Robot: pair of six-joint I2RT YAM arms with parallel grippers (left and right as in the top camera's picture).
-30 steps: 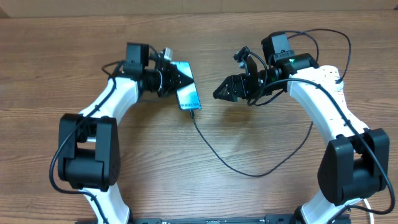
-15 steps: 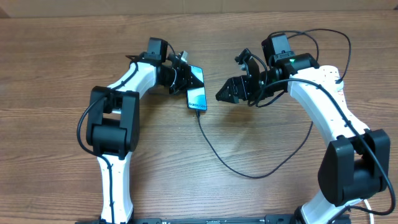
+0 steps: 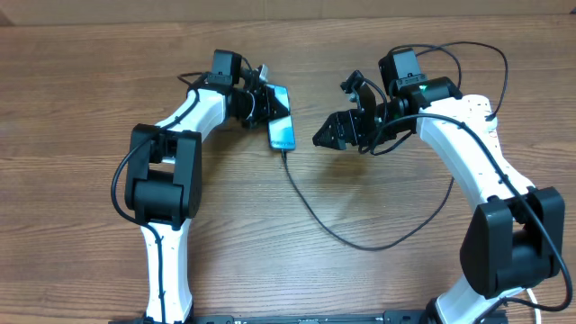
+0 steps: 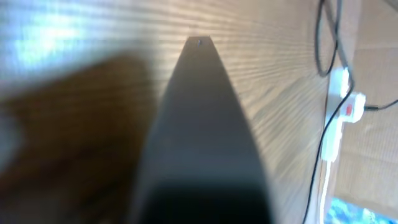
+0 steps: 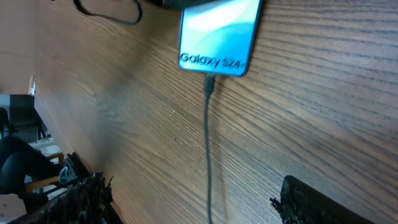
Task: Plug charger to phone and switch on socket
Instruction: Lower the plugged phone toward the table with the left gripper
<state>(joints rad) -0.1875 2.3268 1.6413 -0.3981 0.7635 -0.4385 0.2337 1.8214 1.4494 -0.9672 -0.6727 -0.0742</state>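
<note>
The phone (image 3: 281, 129) lies on the wooden table, light blue screen up, and also shows at the top of the right wrist view (image 5: 217, 34). The charger's connector (image 5: 209, 82) sits in the phone's near end. Its thin black cable (image 3: 335, 230) loops across the table towards the right arm. My left gripper (image 3: 264, 105) is shut, its tips over the middle of the phone. My right gripper (image 3: 324, 137) is open and empty, just right of the phone. The white socket (image 4: 346, 107), with a red switch, shows only in the left wrist view.
A dark blurred wedge fills the middle of the left wrist view. A thick white cord (image 4: 328, 180) and thin black cables (image 4: 326, 37) lie by the socket near a cardboard wall (image 4: 373, 74). Bare wood (image 3: 81, 108) lies to the left.
The left arm has swung and moved the phone to the right and a little farther back, turning it more upright. The cable followed. The right arm has not moved.
</note>
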